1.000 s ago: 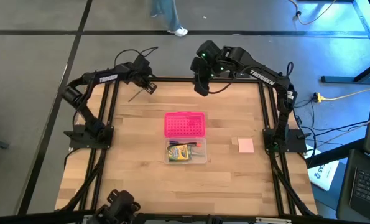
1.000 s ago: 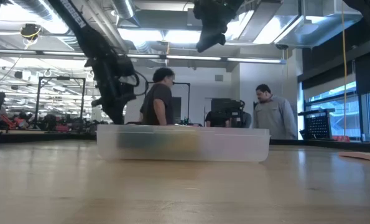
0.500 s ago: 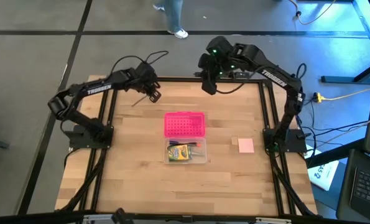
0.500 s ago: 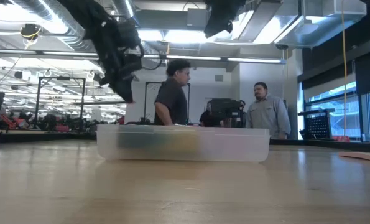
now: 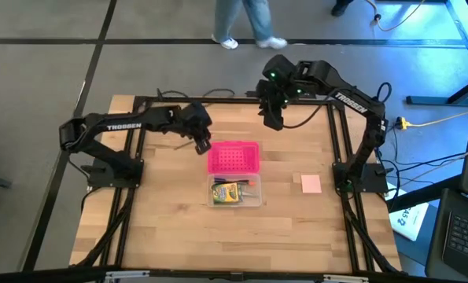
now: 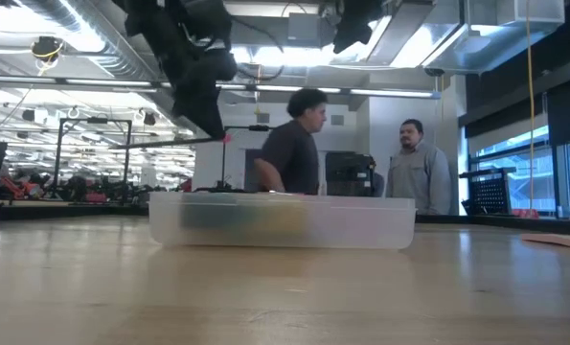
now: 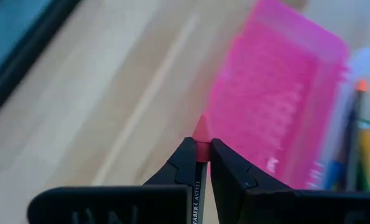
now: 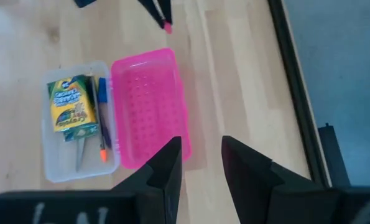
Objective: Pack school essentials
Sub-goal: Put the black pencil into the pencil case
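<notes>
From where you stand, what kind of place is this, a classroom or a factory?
Probably a robotics lab or workshop: two arms bolted to a wooden table, bare ceiling ducts overhead, and people among equipment racks behind.

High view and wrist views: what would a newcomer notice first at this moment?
The bright pink lid at the table's middle, with the clear box of crayons and pens against its near edge. The left gripper, shut on a pink-tipped pencil, hangs beside the lid's left far corner. The right gripper hovers empty over the far edge, and a pale pink pad lies alone at right.
</notes>
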Available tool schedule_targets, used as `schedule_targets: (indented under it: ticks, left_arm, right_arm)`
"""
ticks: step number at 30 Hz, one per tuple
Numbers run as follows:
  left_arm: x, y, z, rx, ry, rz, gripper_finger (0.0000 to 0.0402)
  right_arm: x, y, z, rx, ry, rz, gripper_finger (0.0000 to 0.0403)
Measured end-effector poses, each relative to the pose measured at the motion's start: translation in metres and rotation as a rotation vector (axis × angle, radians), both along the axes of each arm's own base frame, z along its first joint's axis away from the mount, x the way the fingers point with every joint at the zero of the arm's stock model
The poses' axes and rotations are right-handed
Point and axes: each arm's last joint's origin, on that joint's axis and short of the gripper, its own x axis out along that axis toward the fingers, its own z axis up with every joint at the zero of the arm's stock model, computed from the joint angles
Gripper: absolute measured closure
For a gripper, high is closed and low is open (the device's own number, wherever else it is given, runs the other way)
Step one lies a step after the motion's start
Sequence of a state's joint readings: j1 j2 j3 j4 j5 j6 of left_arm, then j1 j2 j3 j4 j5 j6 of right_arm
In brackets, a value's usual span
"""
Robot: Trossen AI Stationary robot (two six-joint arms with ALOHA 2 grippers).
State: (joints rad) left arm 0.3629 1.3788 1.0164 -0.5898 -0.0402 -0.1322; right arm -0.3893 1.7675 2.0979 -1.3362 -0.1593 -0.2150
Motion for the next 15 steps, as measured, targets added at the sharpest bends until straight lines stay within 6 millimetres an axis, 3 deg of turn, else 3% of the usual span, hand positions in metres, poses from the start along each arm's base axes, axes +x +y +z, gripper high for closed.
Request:
schedule_targets:
  ticks: [15]
  left_arm:
    - [0.031, -0.073, 0.01, 0.008, -0.179, -0.237, 0.0382]
  right_arm:
    - [-0.012, 0.045, 0.016, 0.039, 0.0, 0.062, 0.0287]
